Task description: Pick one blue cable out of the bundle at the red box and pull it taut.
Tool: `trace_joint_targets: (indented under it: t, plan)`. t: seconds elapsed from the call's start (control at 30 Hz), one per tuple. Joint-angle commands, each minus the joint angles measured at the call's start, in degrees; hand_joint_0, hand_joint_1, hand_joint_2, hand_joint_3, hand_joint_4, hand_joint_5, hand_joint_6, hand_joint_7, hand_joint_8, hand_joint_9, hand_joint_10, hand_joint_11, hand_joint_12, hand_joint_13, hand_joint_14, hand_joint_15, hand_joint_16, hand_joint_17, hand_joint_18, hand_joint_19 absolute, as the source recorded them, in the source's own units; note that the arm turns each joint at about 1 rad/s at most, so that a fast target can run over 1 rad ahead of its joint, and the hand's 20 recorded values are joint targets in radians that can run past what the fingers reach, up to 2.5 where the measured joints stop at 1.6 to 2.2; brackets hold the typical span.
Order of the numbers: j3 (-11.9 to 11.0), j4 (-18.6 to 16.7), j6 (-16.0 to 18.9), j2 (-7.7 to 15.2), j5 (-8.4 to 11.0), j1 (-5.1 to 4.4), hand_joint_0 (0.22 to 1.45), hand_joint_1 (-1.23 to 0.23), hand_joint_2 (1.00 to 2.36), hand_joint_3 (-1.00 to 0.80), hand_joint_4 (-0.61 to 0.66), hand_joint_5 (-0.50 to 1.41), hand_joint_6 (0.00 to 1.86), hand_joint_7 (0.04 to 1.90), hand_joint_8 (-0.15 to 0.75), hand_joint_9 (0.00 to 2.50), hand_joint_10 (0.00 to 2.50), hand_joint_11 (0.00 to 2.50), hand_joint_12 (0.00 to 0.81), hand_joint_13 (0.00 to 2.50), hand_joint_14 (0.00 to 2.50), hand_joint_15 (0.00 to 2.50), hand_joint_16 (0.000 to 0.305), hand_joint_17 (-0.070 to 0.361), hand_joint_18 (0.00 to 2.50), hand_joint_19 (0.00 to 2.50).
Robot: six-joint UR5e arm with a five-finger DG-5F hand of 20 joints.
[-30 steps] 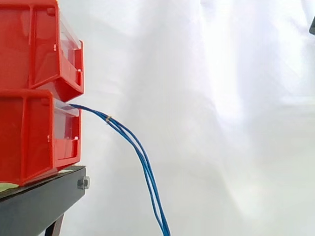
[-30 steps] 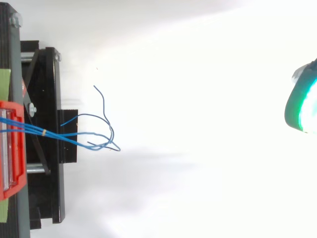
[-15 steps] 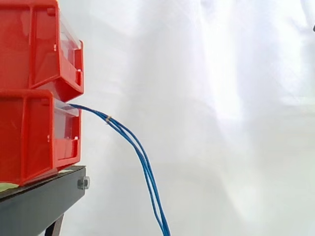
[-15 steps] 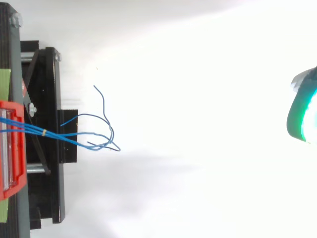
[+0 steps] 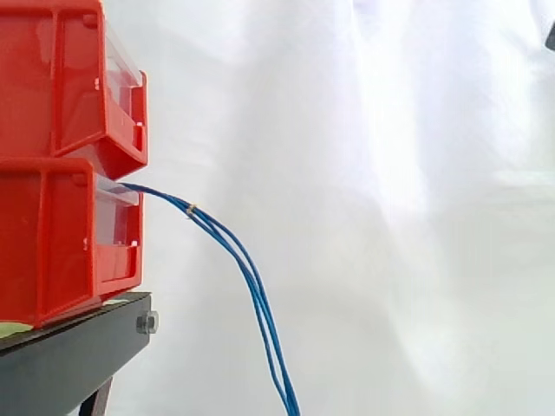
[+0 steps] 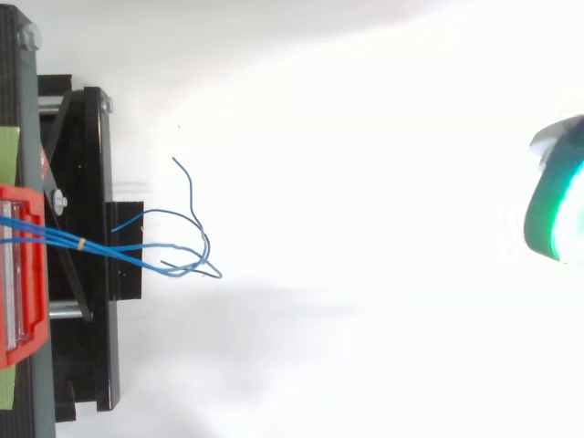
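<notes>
Several thin blue cables [image 5: 258, 299] leave the lower red bin [image 5: 61, 243] as one bundle, tied by a small pale band [image 5: 192, 208]. They sag down past the bottom edge of the side view. From above, the same cables [image 6: 137, 246] run right over the stand, and their loose ends [image 6: 195, 228] curl apart. A green-glowing part of my hand [image 6: 555, 208] shows at the far right edge of the top view, well away from the cables and touching nothing. A dark sliver of the hand [image 5: 551, 36] sits at the upper right edge of the side view.
A second red bin [image 5: 61, 87] is stacked on the lower one. Both rest on a black stand [image 5: 74, 355] at the left. A white curtain [image 5: 390, 217] hangs behind the open stretch between the cables and the hand.
The hand's glowing part at the right edge has shifted only slightly. The cables and bins have not moved.
</notes>
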State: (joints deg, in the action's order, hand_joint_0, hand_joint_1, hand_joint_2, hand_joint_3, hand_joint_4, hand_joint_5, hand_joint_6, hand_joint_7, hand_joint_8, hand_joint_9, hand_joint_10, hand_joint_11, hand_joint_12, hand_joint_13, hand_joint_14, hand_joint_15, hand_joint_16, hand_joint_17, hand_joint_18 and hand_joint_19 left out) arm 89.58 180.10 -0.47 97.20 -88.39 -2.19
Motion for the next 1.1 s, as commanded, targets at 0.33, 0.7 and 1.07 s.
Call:
trace_joint_targets:
  t: [0.33,0.7,1.07]
  plan:
    - [0.0,-4.2,-8.1,0.8,1.81,-0.53,0.54,-0.65,1.0,-0.5,0.33,-0.2,0.5,0.77,0.329,0.45,0.0,0.11,0.399,0.22,0.0,0.0,0.061,0.137,0.31,0.18]
    - [0.0,-7.0,-7.2,4.7,4.63,-2.02,0.54,-0.56,1.0,-0.5,0.34,-0.19,0.5,0.76,0.344,0.5,0.0,0.11,0.405,0.26,0.0,0.0,0.06,0.136,0.34,0.18]
    - [0.1,-15.0,-7.4,6.9,7.88,-3.08,0.55,-0.55,1.0,-0.5,0.34,-0.19,0.5,0.76,0.346,0.52,0.0,0.13,0.405,0.27,0.0,0.0,0.06,0.134,0.35,0.18]
